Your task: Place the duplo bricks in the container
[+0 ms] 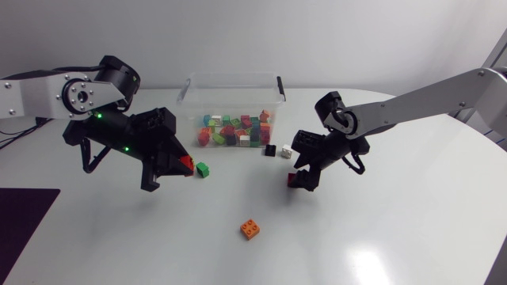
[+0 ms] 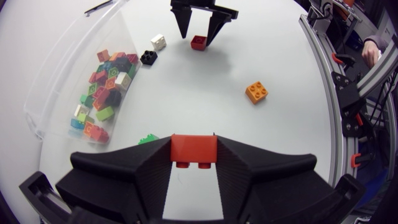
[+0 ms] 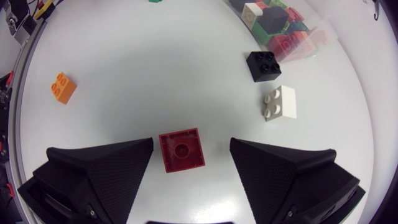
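Clear plastic container (image 1: 231, 77) holding glossy bricks (image 1: 234, 131), left gripper (image 2: 194, 144) near its left corner clamped on a red brick (image 2: 194, 149), long axis across the matte fingers (image 2: 124, 180), right gripper (image 3: 191, 143) near its right corner spread wide around a square brick (image 3: 181, 149), hollow side up.

My links silver-grey, joints black; green LEDs (image 1: 101, 117) on my left arm (image 1: 40, 95). Left hand (image 2: 194, 155), right hand (image 3: 191, 149): matte black textured wedges.
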